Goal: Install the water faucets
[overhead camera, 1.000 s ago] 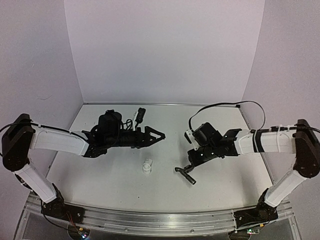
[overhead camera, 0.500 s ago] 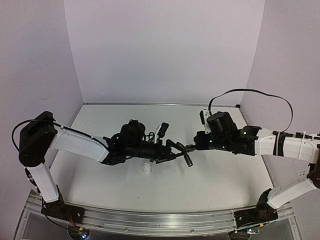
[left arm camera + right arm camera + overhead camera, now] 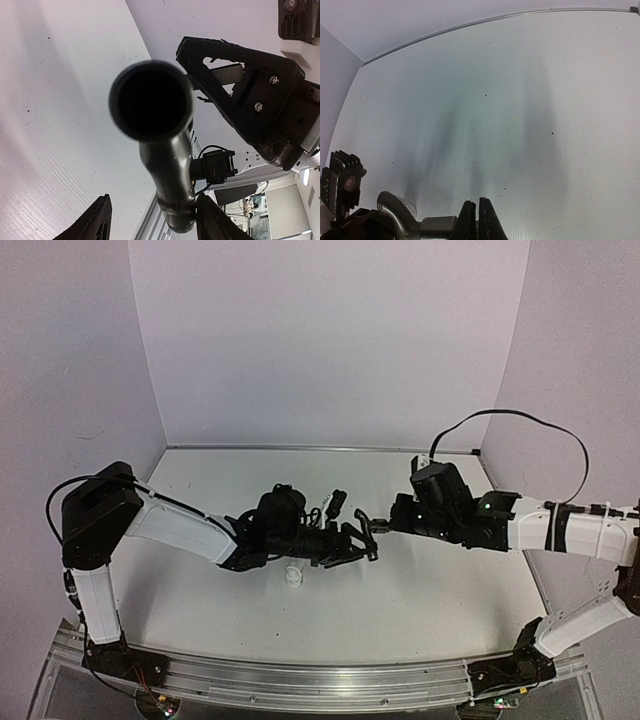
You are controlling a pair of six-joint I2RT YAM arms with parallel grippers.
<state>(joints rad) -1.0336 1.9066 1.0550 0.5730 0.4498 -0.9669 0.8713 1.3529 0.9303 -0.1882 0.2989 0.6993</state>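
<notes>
1. The top view is evenly and softly lit; only faint shadows are cast on the table (image 3: 430, 590).
2. In the left wrist view the tap (image 3: 152, 100) is rendered blurred.
3. In the right wrist view soft shadow streaks are seen, and the far edge is bowed.

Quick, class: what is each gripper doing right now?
Left gripper: open, straddling the metal tap, not yet gripping.
Right gripper: shut on the metal tap.

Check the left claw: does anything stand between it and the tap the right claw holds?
Nothing visible does. The tap sits between the open fingers of the left claw, its far end gripped by the right claw.
</notes>
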